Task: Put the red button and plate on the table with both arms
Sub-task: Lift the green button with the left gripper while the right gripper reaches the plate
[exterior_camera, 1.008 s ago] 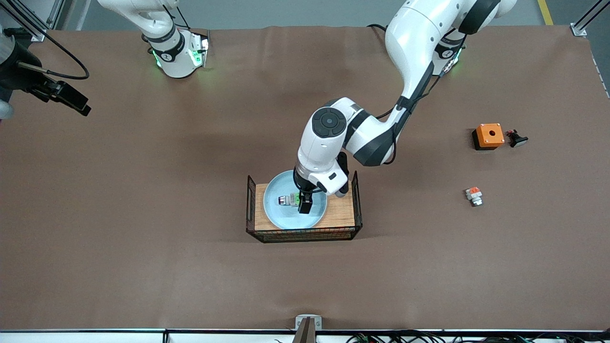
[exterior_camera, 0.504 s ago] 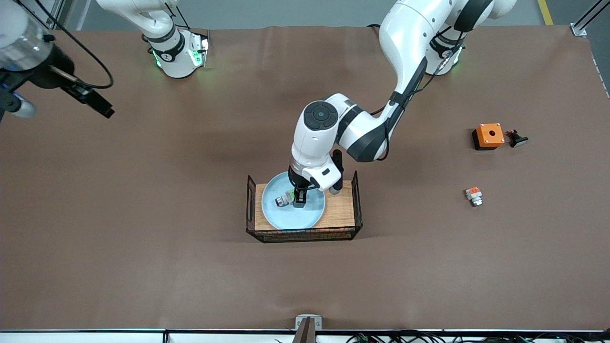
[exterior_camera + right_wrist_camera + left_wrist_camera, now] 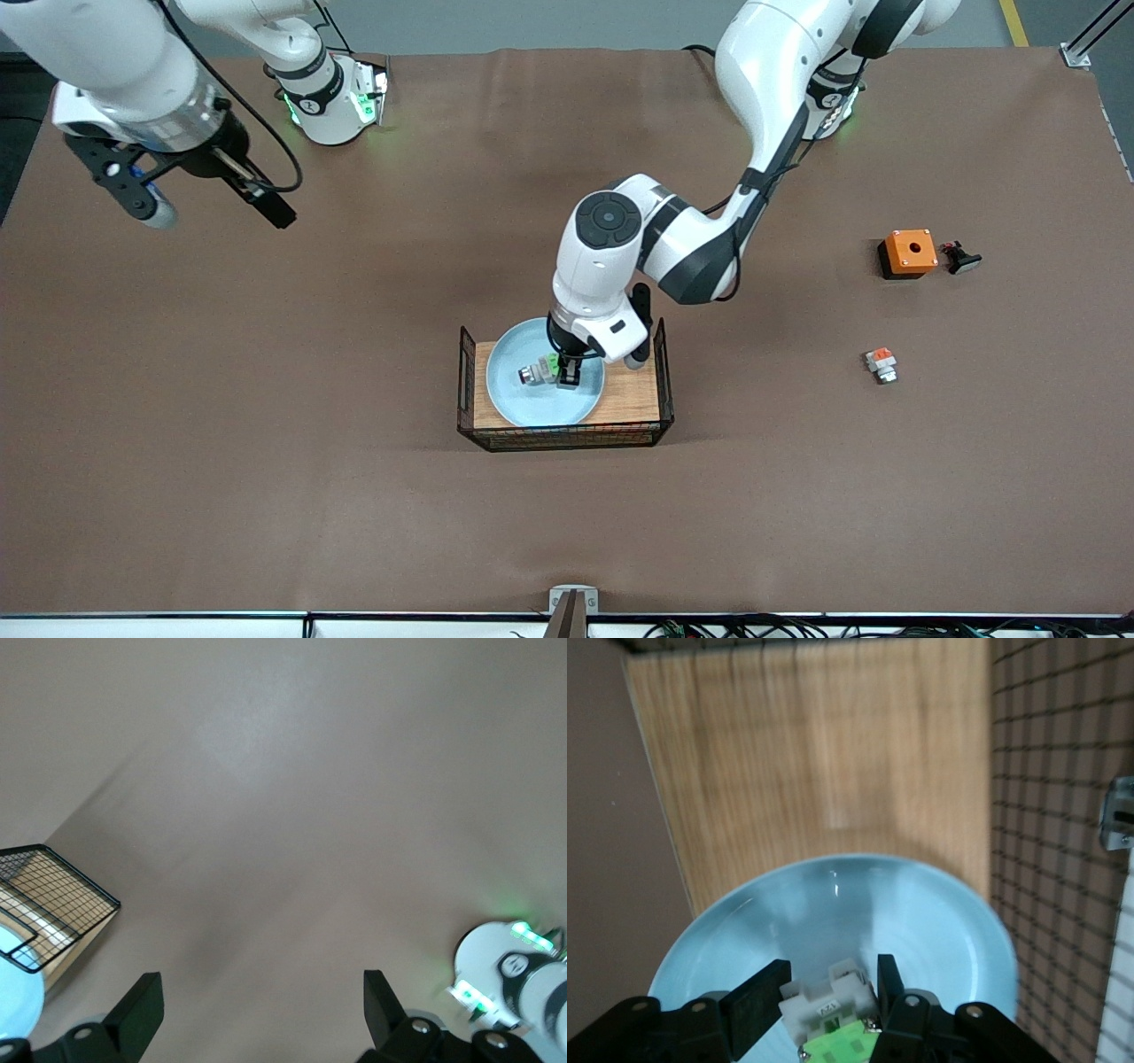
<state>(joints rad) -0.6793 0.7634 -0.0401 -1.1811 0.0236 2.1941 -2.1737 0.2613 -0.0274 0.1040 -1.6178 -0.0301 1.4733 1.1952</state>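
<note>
While the left gripper [image 3: 563,372] pinches the red button [image 3: 540,369] just above the plate [image 3: 532,403] in the wire-ended board [image 3: 633,399], the right gripper [image 3: 257,1014] hangs spread wide over bare table [image 3: 354,496] — toward the right arm's end.

White jointed arms [image 3: 762,80], black joint caps, black cables, green base lights
</note>
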